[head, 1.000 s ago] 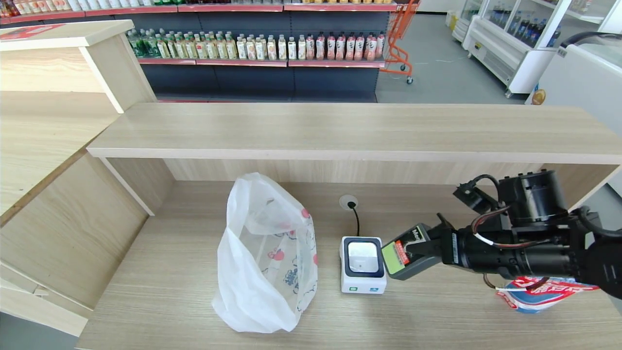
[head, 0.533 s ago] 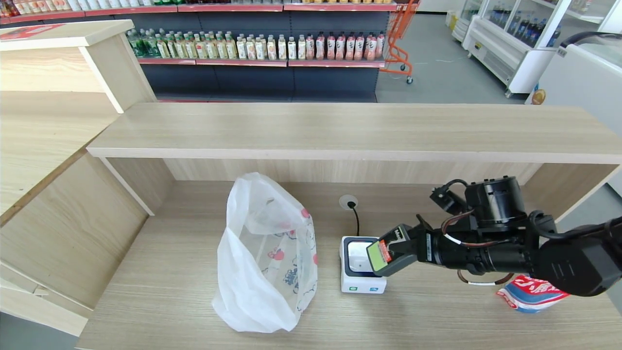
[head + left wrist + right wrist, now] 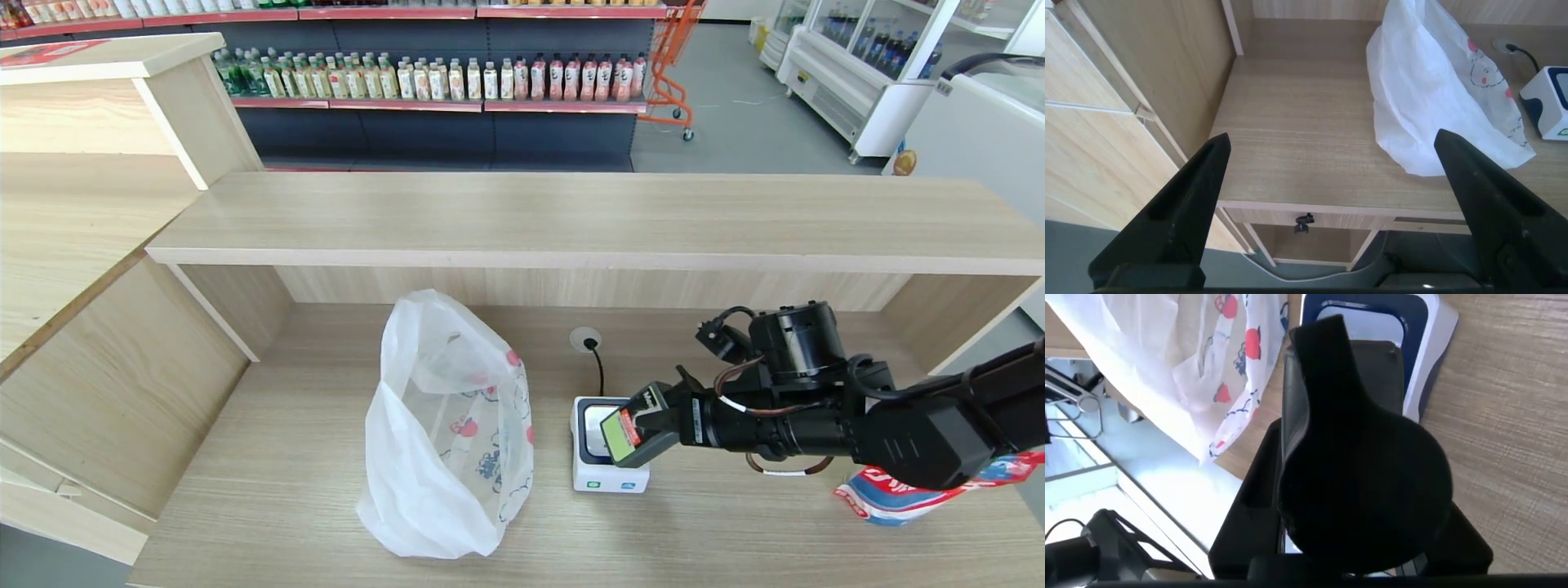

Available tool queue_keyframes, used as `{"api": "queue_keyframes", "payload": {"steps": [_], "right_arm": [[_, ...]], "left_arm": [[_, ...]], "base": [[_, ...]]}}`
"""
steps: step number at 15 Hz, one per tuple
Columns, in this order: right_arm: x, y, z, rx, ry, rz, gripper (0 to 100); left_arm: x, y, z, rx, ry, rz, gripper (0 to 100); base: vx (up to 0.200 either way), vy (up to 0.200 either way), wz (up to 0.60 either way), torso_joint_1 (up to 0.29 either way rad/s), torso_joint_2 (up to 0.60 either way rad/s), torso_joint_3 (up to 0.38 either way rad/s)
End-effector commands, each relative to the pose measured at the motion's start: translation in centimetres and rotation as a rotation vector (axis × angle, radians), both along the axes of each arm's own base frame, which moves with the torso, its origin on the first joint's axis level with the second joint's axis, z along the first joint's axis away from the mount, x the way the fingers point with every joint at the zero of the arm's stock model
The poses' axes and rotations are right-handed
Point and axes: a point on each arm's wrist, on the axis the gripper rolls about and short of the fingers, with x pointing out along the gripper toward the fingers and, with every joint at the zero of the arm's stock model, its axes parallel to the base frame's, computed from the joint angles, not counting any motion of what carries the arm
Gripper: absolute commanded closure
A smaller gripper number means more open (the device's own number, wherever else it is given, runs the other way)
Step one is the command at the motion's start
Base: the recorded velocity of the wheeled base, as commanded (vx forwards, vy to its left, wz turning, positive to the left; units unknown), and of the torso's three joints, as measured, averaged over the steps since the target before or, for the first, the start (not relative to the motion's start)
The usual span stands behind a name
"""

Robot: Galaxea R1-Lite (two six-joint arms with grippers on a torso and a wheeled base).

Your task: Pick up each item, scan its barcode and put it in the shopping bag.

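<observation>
Your right gripper [image 3: 649, 423] is pinching a dark grey box [image 3: 624, 437] by one end, with the jaws pressing on it from two sides. The box is hanging tilted directly over the scanner [image 3: 589, 475]. Its green-and-red labelled face is pointing toward the surface's [image 3: 269, 506] left edge. In the head view it is covering most of the scanner's window. You cannot tell whether the box is touching the scanner. In the right wrist view the box [image 3: 1376, 376] is sitting in front of the scanner [image 3: 1431, 331], with one dark finger [image 3: 1315, 384] lying across it.

The scanner is sitting about midway between the surface's left and right edges, nearer the near edge than the far one. Its black cable [image 3: 600, 371] is running to a round grommet [image 3: 585, 338] by the far edge.

The shopping bag [image 3: 445, 441] is standing just beside the scanner, on the side toward the left edge and not touching it. It is white plastic with red and blue prints, its mouth is gaping upward, and its base is reaching close to the near edge.

A red, white and blue snack packet [image 3: 890, 500] is lying by the right edge, partly hidden under your right arm.

Your left gripper [image 3: 1333, 140] is hovering in front of the near edge, toward the near left corner. Its jaws are spread wide and gripping nothing.
</observation>
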Motion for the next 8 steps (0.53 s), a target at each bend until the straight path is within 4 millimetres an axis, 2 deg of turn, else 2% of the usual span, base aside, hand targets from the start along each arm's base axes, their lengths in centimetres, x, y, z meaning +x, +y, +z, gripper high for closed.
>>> {"api": "queue_keyframes", "payload": {"steps": [1, 5, 8], "right_arm": [[0.4, 0.5, -0.4, -0.004, 0.006, 0.010, 100], [1.4, 1.4, -2.0, -0.040, -0.028, -0.037, 100], [1.5, 1.5, -2.1, -0.037, -0.027, -0.040, 100]], "left_arm": [[0.0, 0.0, 0.0, 0.000, 0.000, 0.000, 0], [0.0, 0.0, 0.0, 0.000, 0.000, 0.000, 0], [0.0, 0.0, 0.0, 0.000, 0.000, 0.002, 0]], "base": [[0.000, 0.000, 0.00, 0.000, 0.00, 0.000], [0.000, 0.000, 0.00, 0.000, 0.00, 0.000], [0.000, 0.000, 0.00, 0.000, 0.00, 0.000]]}}
